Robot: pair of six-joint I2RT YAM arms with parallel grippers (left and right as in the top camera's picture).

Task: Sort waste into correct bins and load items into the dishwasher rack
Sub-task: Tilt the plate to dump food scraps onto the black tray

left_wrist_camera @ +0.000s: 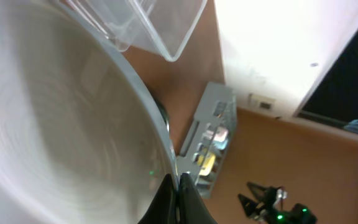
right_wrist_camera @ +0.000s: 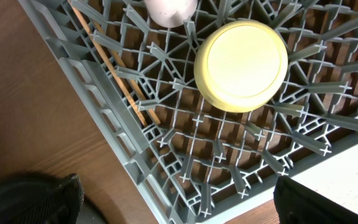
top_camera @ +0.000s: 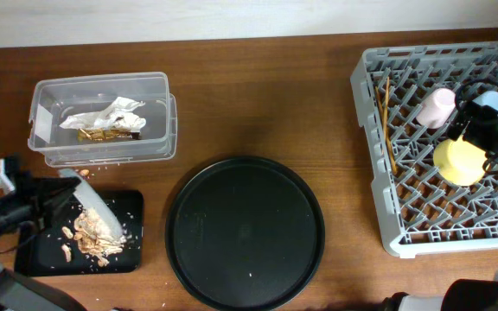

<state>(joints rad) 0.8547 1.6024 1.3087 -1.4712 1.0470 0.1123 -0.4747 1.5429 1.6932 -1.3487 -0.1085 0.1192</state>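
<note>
The left tool [left_wrist_camera: 176, 186] is pinched narrow on the rim of the grey plate [top_camera: 93, 207], holding it tilted above the shallow black tray [top_camera: 37, 255], where brown and beige food scraps [top_camera: 93, 235] lie in a heap. Just behind it, the clear tub [top_camera: 167, 112] contains the crumpled wrapper [top_camera: 106, 121]. A large round black tray [top_camera: 245, 233] sits mid-bench [top_camera: 258, 95]. At the right, the dishwasher rack [top_camera: 370, 130] carries the chopsticks [top_camera: 386, 121], pink cup [top_camera: 437, 106], blue cup [top_camera: 491, 100] and upturned yellow bowl [top_camera: 459, 161]. The right tool [right_wrist_camera: 176, 186] hangs above the rack, spread wide and holding nothing.
</note>
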